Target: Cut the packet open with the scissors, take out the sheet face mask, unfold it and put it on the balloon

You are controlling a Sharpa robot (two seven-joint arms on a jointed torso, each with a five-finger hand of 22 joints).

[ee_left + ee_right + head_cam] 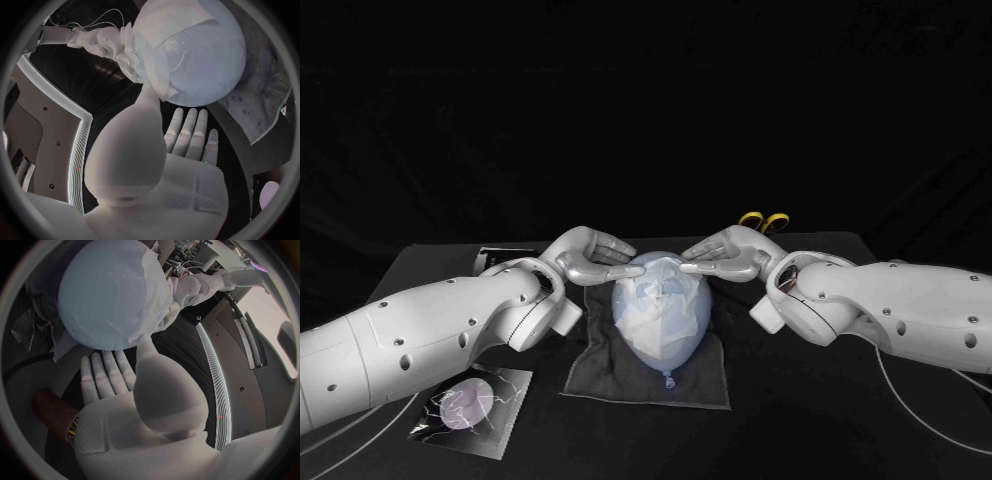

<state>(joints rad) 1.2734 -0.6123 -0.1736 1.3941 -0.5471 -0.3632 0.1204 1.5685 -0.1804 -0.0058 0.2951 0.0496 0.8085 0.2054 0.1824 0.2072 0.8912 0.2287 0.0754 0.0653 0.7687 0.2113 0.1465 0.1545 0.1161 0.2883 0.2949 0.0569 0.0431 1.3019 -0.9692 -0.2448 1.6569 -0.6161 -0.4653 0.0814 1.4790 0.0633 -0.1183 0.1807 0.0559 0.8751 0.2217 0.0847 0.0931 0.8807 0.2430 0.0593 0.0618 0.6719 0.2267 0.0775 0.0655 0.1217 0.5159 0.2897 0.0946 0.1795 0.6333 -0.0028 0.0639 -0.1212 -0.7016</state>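
The balloon (pixel 669 352) is laid at the middle of the bench (pixel 877 425) on a dark grey cloth (pixel 606 382), with its knot turned towards the near edge. The sheet face mask (pixel 661 295) is draped over the balloon's upper face, unfolded, and its far end is wrapped round the balloon's crown.

The left hand (pixel 596 258) and the right hand (pixel 728 252) are set against that crown from either side, nearly meeting over it. In the left wrist view the fingers (pixel 187 131) are seen stretched out side by side close to the balloon, while the thumb is held apart from them with its tip laid on the mask's edge. The same is shown in the right wrist view: fingers (pixel 106 372) straight and together, thumb tip on the mask. Nothing is seen pinched in either hand; the mask is only touched.

The scissors (pixel 764 220), with yellow handles, are left just behind the right hand, towards the far edge. The silver packet (pixel 473 405) is lying flat near the near-left corner, well apart from the cloth.
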